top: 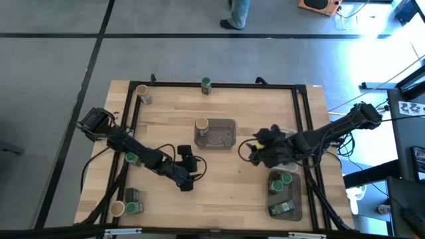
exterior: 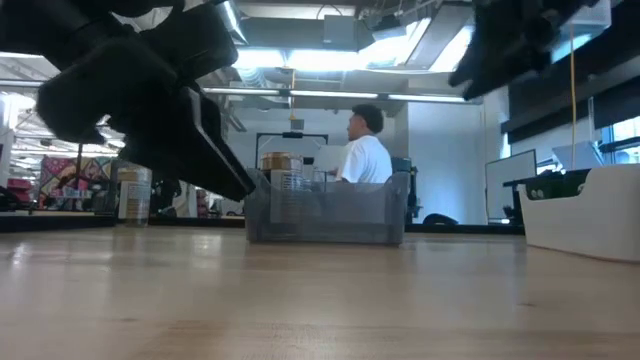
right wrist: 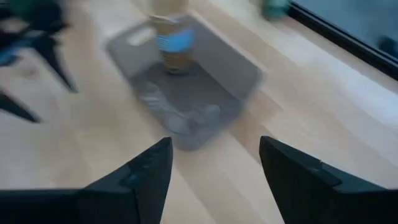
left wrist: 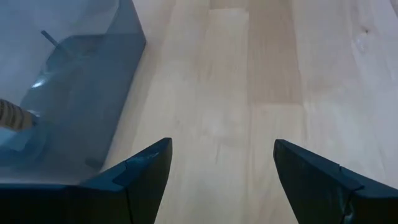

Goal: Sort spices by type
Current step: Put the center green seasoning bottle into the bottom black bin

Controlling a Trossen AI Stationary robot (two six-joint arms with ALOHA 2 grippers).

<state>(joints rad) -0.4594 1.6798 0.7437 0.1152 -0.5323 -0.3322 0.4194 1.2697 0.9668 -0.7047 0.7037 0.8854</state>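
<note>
Both arms look to be between picks. The right gripper [right wrist: 214, 171], fingers apart and empty, hovers over the surface beside the dark grey tray [top: 298, 199] holding green-lidded jars [top: 281, 179]; ahead of it sits the grey tray [right wrist: 186, 93] with a tan-lidded jar [right wrist: 171, 37]. The left gripper [left wrist: 221, 171], also spread and empty, hangs just beside that tray. Remaining spices stand well apart at the surface's edges [top: 206, 84]; the next reach must clear the other arm.
</note>
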